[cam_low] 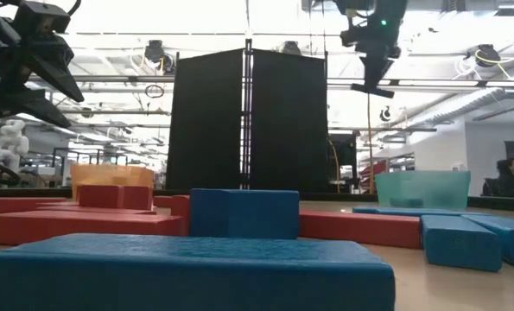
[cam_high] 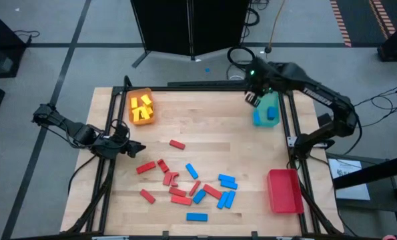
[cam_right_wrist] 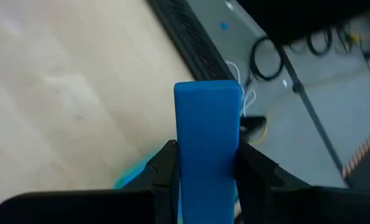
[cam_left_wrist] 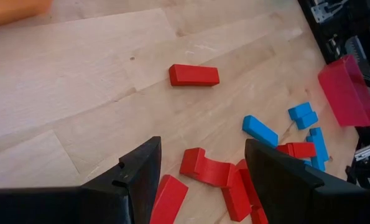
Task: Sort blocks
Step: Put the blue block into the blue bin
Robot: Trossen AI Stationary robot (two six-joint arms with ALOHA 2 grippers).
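A blue block is being carried in my right end effector, clamped between its two fingers high above the teal tray at the table's far right corner; the next move, I judge, is lowering and releasing it there. My left end effector is hanging open over the red blocks still lying loose on the table.

Pale, smooth wood-grain bench; matt, solid-coloured blocks; translucent teal plastic tray; black metal frame.
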